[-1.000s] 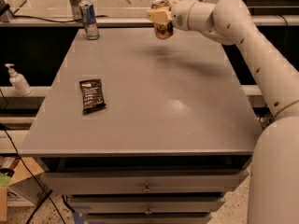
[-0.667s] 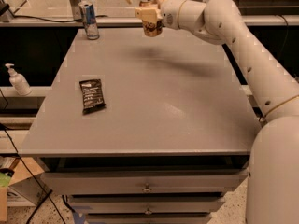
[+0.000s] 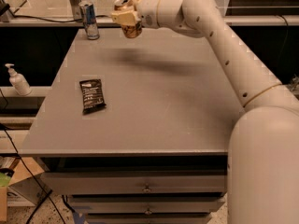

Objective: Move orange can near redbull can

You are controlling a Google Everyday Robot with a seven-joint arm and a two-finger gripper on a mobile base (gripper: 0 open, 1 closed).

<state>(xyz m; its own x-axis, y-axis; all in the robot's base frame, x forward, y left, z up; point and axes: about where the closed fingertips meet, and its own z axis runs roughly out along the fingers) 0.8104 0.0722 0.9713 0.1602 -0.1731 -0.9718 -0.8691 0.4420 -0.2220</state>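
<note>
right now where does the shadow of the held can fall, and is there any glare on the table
In the camera view, the gripper, shut on the orange can, holds it above the table; a soft shadow lies on the grey top below and to the right, apart from the can. The redbull can shows bright streaks; the table top looks matte, no strong glare.

copper-orange metal drink can (image 3: 132,30): glossy body, bright silver rim; it is clamped in the cream matt-plastic gripper (image 3: 127,21), held over the far part of the grey tabletop (image 3: 163,106), which is seen as smooth and matt with a faint sheen. slim blue-and-silver metal redbull can (image 3: 88,20): shiny, highlights seen on its side. off-white robot arm shell (image 3: 224,36): smooth satin plastic. black snack packet (image 3: 92,95): crinkled glossy film. white pump bottle (image 3: 18,80): smooth plastic. small drawer knobs (image 3: 146,188): polished metal
</note>
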